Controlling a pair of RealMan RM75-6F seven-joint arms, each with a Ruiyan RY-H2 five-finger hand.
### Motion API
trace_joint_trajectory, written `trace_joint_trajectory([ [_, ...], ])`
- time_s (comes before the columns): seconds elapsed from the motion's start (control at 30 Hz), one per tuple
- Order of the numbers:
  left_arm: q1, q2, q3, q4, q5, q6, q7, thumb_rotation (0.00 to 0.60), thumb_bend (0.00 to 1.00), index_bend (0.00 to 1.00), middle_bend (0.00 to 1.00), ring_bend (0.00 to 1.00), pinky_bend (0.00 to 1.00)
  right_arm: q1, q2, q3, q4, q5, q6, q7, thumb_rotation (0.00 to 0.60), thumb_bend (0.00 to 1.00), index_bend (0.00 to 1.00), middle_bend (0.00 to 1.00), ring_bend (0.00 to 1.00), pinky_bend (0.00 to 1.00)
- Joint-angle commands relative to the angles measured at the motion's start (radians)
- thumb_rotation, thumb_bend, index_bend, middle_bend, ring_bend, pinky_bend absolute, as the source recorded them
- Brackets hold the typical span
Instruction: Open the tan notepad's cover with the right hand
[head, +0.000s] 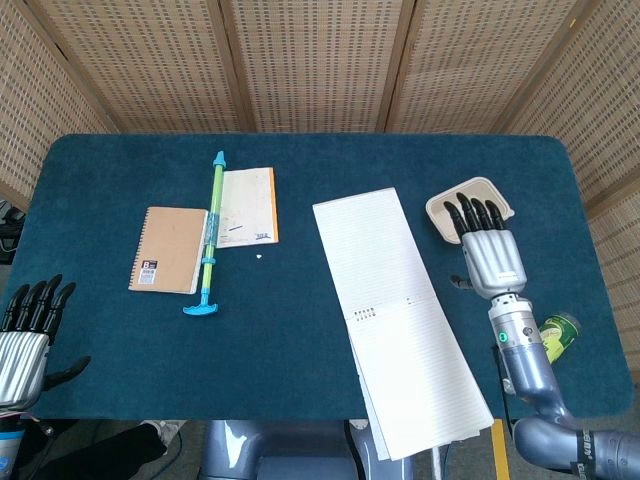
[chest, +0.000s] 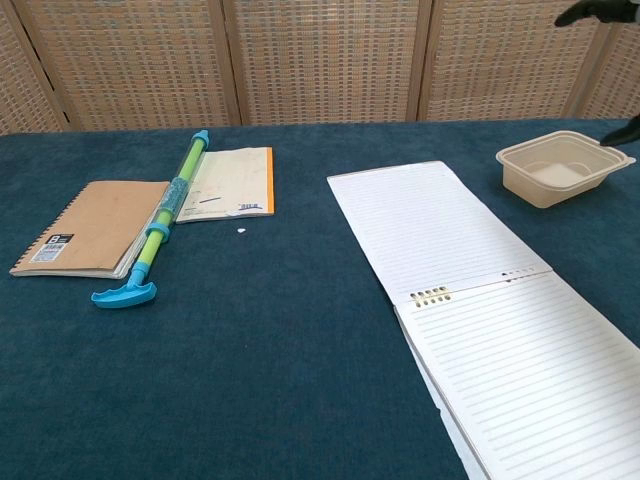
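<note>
The big notepad lies open on the right half of the blue table. Its flipped cover leaf rests flat, lined side up, and the lined page below it reaches over the front edge. To the right of the pad my right hand hovers with its fingers spread and nothing in it. It touches no part of the pad. The chest view catches only its dark fingertips at the top right. My left hand stays off the table's front left corner, fingers apart and empty.
A beige food tray stands just beyond my right hand. A green can sits by the right edge. At the left lie a brown spiral notebook, a blue-green tube and an orange-edged booklet.
</note>
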Motion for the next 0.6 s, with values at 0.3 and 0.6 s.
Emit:
trace_joint_trajectory([
  [0.3,0.007,-0.006,0.013,-0.002,0.029,0.009,0.017,0.600,0.05,0.00,0.00,0.00,0.00,-0.295,-0.031,-0.266,0.051,-0.391,0.262,0.203,0.600,0.11,0.00,0.00,0.00,0.00],
  [0.6,0.012,-0.010,0.014,0.002,0.026,0.009,0.017,0.600,0.05,0.00,0.00,0.00,0.00,-0.423,-0.087,-0.351,0.151,-0.584,0.382,0.270,0.600,0.13,0.00,0.00,0.00,0.00],
])
